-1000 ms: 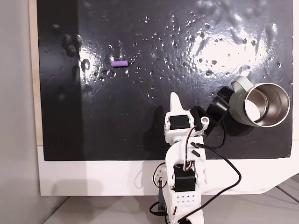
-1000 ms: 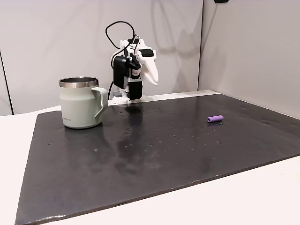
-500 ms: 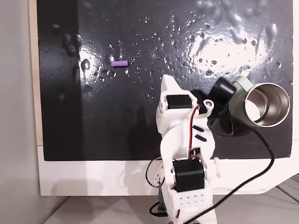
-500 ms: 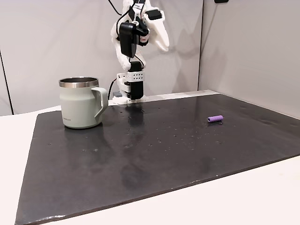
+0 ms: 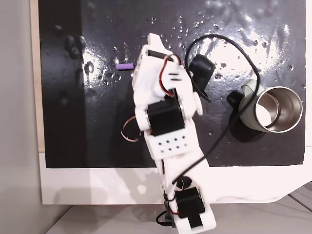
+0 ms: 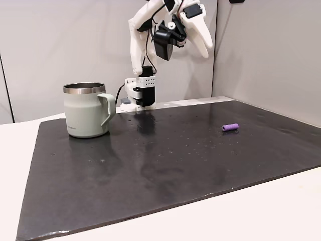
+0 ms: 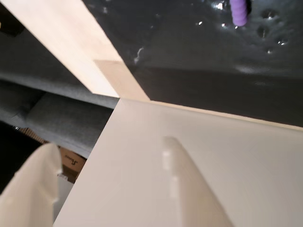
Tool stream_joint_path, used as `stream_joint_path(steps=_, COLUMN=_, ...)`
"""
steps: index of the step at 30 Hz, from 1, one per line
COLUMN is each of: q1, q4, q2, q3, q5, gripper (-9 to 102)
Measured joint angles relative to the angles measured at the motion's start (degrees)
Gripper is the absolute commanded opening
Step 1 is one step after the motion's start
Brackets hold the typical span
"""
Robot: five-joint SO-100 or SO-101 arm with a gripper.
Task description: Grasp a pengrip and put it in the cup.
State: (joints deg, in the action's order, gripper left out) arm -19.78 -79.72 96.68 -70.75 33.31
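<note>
While the arm (image 5: 163, 117) stretches out over the black mat (image 5: 97, 131), the pengrip (image 5: 124, 66) lies on its side on that mat, just to the left of the arm's front end in the fixed view from above. In the side fixed view the pengrip (image 6: 230, 127) rests flat on the mat (image 6: 165, 170) at the right, well apart from the cup (image 6: 86, 116), which stands upright at the left with its handle turned toward the middle. From above, the cup (image 5: 249, 114) sits at the right edge of the mat, its steel inside shining and its opening facing up; nothing can be seen in it.

The hand (image 6: 200, 42) is held high above the counter (image 6: 281, 211) in the side view, its white fingers (image 6: 203, 37) pointing down and to the right, not touching anything. In the wrist view two white fingers (image 7: 199, 189) show with a gap between them at the lower left, so the hand (image 7: 111, 189) stands partly open and holds nothing. That view also catches the pengrip (image 7: 238, 12) at the top edge, on the dark mat (image 7: 199, 52), beyond a pale wooden strip (image 7: 75, 47). A black cable (image 5: 234, 122) loops from the arm past the cup.
</note>
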Motion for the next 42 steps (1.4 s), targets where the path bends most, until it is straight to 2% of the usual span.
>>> stream_joint_path(steps=11, q1=-3.9, q4=-1.0, q2=-23.3, q3=14.1, q5=1.2, gripper=24)
stream_joint_path(steps=19, q1=-6.5, q4=-1.1, q2=-35.1, q3=16.9, q5=1.2, gripper=24)
stream_joint_path(steps=28, q1=-7.6, q4=-1.3, q2=-43.5, q3=16.9, q5=1.1, gripper=24)
stream_joint_path(steps=42, q1=-8.9, q4=-1.7, q2=-54.6, q3=29.3, q5=1.0, gripper=20)
